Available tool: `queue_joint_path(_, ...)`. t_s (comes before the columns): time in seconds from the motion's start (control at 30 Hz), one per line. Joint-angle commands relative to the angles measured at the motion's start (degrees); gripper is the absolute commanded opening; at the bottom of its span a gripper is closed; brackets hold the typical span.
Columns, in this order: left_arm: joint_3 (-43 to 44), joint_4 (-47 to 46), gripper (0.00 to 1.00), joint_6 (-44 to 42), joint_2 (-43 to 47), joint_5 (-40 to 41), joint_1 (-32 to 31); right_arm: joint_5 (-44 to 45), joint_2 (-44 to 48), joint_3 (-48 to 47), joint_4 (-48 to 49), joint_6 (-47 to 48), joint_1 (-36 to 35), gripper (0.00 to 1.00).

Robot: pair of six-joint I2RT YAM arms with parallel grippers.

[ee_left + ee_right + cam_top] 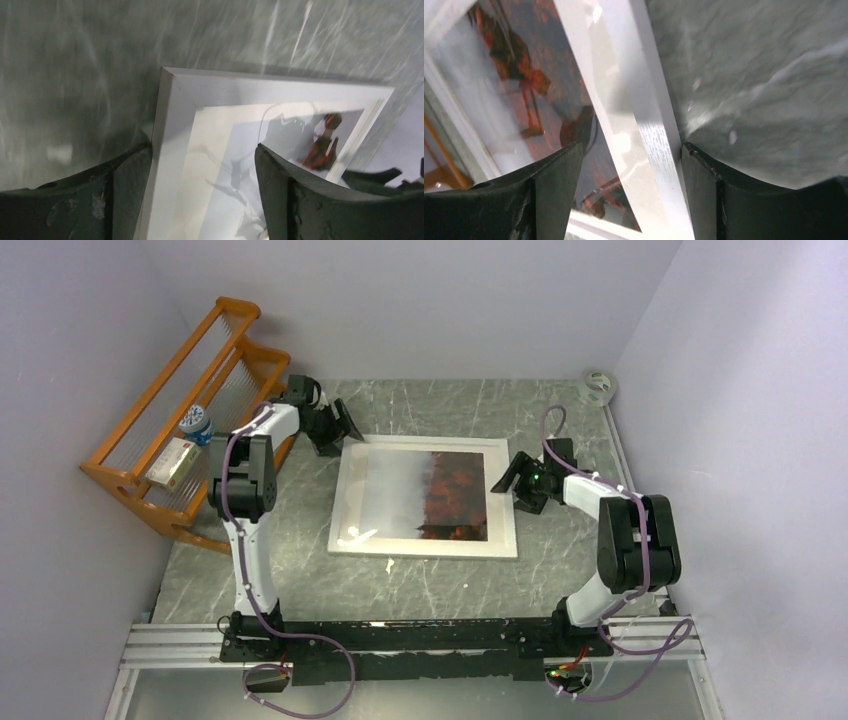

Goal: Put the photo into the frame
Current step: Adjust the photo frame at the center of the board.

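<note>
The white frame (pixel 420 546) lies flat on the marble table, pane up. The photo (pixel 440 490) shows inside it behind the pane, grey sky on the left and red-orange trees on the right. My left gripper (pixel 335 432) is at the frame's far left corner. In the left wrist view the gripper (pixel 203 147) is open and straddles the left rail (pixel 170 115): one finger outside it, the other over the photo (pixel 245 140). My right gripper (pixel 510 480) is at the right edge. In its wrist view the gripper (pixel 631 145) is open astride the right rail (pixel 651 75), beside the photo (pixel 524 60).
An orange wooden rack (pixel 150 430) stands against the left wall, holding a small box (pixel 172 462) and a bottle (pixel 196 424). A roll of tape (pixel 599 386) sits in the far right corner. Walls close in the table on three sides.
</note>
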State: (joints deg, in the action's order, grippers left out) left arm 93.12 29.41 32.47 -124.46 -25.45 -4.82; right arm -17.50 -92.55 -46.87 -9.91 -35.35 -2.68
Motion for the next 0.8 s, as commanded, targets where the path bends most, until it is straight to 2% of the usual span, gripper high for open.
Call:
queue_joint_path(0.0,7.45,-2.00,0.78,-1.01,-7.11,-5.75,-2.95,-13.32,1.55,3.59,-3.03,-3.36,-5.33,0.75)
queue_joint_path(0.2,12.65,-0.48,0.78,-3.95,-12.05,-4.44,-4.83,-13.88,4.90,5.27,-4.95,-0.87,-12.37,0.75)
queue_joint_path(0.27,13.74,1.36,0.78,-4.93,-12.01,-1.64,-4.93,-5.54,7.73,4.44,-8.61,-2.21,-13.68,0.75)
queue_joint_path(0.37,15.12,6.23,0.82,-5.27,-10.27,7.88,-4.66,12.95,11.02,2.18,-17.07,-6.98,-13.64,0.75)
queue_joint_path(0.47,16.10,10.42,0.87,-5.88,-7.48,15.65,-3.63,21.59,12.44,-1.84,-18.76,-8.34,-13.37,0.75)
queue_joint_path(0.63,16.38,14.20,0.90,-7.62,-1.58,18.30,-2.26,25.73,11.31,-10.32,-17.95,-5.63,-13.41,0.76)
queue_joint_path(0.77,11.94,16.87,0.90,-7.17,4.77,17.81,-2.10,22.05,5.50,-17.72,-13.72,0.15,-13.37,0.76)
